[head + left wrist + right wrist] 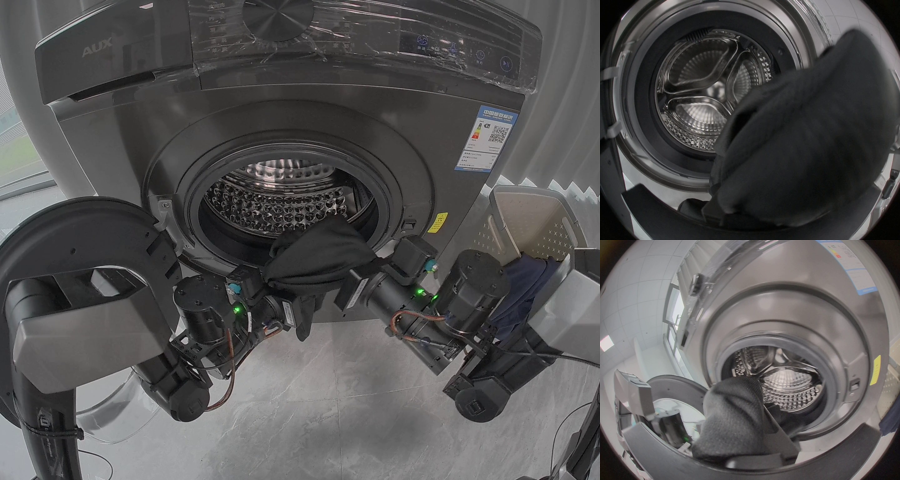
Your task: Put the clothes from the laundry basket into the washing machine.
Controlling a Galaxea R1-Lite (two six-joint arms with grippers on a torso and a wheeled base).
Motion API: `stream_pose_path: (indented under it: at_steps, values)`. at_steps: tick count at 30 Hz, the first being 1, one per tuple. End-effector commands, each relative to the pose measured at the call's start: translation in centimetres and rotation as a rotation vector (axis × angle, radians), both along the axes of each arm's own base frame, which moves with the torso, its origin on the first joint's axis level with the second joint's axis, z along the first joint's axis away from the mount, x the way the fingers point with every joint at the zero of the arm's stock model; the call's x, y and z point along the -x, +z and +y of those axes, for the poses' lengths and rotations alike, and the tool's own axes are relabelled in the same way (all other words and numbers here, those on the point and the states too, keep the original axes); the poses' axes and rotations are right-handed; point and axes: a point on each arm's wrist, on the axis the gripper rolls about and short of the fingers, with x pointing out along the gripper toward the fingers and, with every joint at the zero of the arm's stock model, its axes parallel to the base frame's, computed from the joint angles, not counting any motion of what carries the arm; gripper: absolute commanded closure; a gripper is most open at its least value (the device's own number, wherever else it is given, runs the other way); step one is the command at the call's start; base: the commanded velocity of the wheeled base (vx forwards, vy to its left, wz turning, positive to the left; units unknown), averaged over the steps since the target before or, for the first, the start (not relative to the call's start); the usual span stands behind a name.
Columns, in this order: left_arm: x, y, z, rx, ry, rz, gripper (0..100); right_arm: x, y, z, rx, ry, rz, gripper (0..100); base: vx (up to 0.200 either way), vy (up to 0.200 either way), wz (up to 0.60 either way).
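Spanning the left gripper (262, 284) and right gripper (370, 267), the black garment (319, 253) sags over the lower door rim of the washing machine (312, 119), whose front bears a blue-edged label (486, 139) and a yellow sticker (437, 222). In the left wrist view, then the right, cloth is pinched in each gripper, so both hold the garment.

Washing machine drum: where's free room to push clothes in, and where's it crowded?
Free: the drum, bare at its back and across the upper opening. Crowded: the opening's lower edge, where the black garment bunches.
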Motion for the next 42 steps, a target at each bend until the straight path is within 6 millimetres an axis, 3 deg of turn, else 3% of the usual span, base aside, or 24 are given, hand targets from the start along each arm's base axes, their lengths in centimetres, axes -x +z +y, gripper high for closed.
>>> stream_pose_path:
  at_steps: [1,4,5,10,14,15,18,20,22,23,28,33,42]
  values:
    - [0.6,2.2,0.7,0.035,0.007,-0.041,100,-0.8,-0.7,-1.8,0.020,-0.051,0.025,100,0.000,0.000,0.00]
    - [0.9,2.7,0.9,0.040,0.007,-0.049,100,-0.5,-1.2,-1.8,0.037,-0.044,0.041,100,0.000,0.000,0.00]
    - [0.9,2.7,1.0,0.038,0.008,-0.046,100,-0.5,-1.3,-1.8,0.040,-0.039,0.043,0,0.000,0.000,0.00]
    - [1.7,3.2,1.5,0.037,0.013,-0.045,100,0.2,-1.5,-2.2,0.064,-0.031,0.050,0,0.000,0.000,0.00]
    - [3.6,4.6,2.8,0.044,0.040,-0.046,100,2.7,-2.6,-4.0,0.157,0.009,0.092,0,0.000,0.000,0.00]
    - [5.0,4.9,3.8,0.035,0.049,-0.030,100,4.2,-3.5,-5.1,0.211,0.058,0.123,0,0.000,0.000,0.00]
    - [7.2,4.4,5.3,-0.003,0.033,0.013,100,6.0,-4.7,-6.6,0.266,0.093,0.183,0,0.000,0.000,0.00]
    - [8.9,3.7,6.1,-0.041,0.008,0.054,100,6.3,-5.3,-7.3,0.293,0.092,0.214,0,0.000,0.000,0.00]
    - [9.1,3.5,6.2,-0.047,0.003,0.060,100,6.4,-5.4,-7.4,0.296,0.096,0.216,0,0.000,0.000,0.00]
    - [10.4,3.0,6.9,-0.081,-0.013,0.087,100,7.1,-5.7,-8.0,0.327,0.129,0.224,0,0.000,0.000,0.00]
    - [10.3,2.7,7.2,-0.079,0.000,0.106,100,7.8,-5.9,-9.2,0.342,0.115,0.246,0,0.000,0.000,0.00]
    - [10.2,2.6,7.1,-0.081,-0.001,0.107,100,6.0,-6.7,-10.9,0.351,0.020,0.287,0,0.000,0.000,0.00]
    - [10.5,2.4,6.9,-0.099,-0.015,0.106,100,5.6,-6.5,-10.9,0.337,0.006,0.277,0,0.089,0.000,0.00]
